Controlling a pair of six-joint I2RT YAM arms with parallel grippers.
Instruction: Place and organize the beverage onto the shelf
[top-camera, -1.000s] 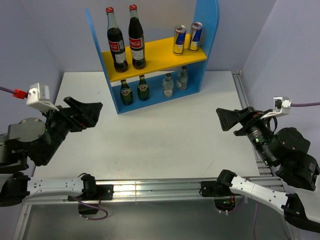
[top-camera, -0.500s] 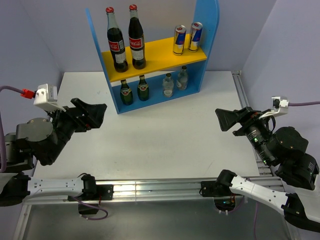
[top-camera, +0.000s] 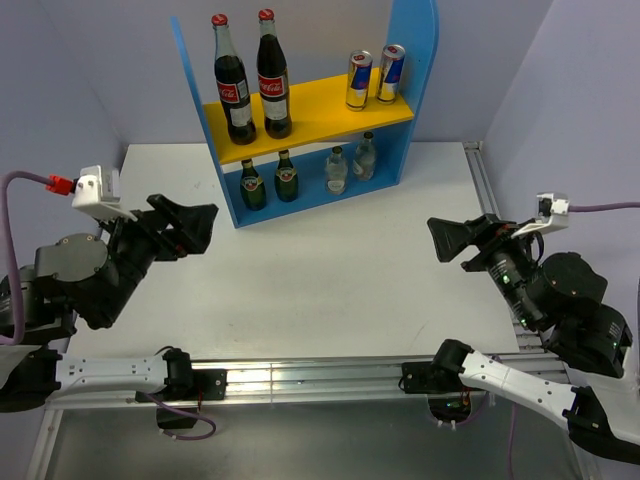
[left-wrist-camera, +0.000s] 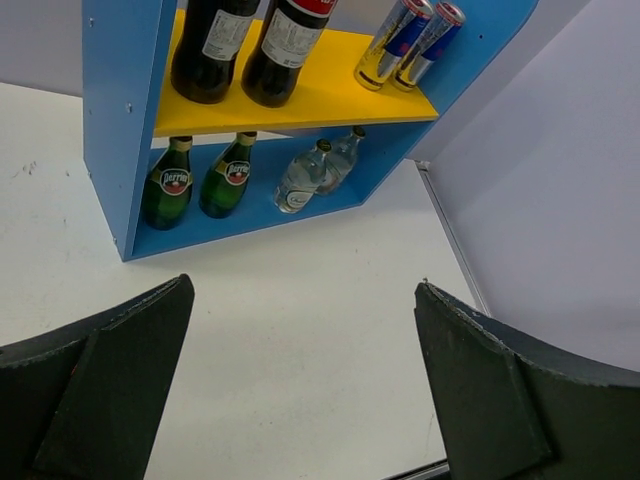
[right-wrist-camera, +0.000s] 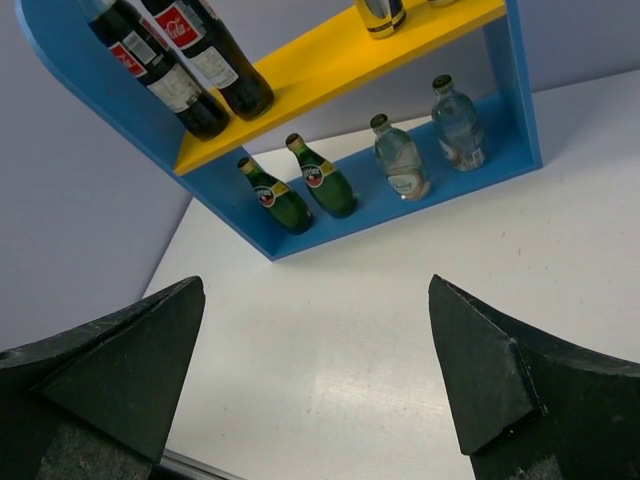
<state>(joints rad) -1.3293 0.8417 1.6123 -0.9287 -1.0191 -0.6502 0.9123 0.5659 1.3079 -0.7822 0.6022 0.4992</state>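
My left end effector (top-camera: 185, 226) hangs near the counter's (top-camera: 330, 270) left edge, fingers spread apart. My right end effector (top-camera: 452, 238) hangs near the right edge, fingers likewise apart. From both, the shelf (top-camera: 418, 50) lies ahead and well apart, standing at the far edge. On its yellow upper board I see two cola bottles (top-camera: 232, 85) at left and two cans (top-camera: 359, 80) at right. Below stand two green bottles (top-camera: 253, 184) beside two clear bottles (top-camera: 337, 170).

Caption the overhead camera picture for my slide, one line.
Left hand and right hand hover open over the table; shelf holds colas and cans above, four small bottles below.
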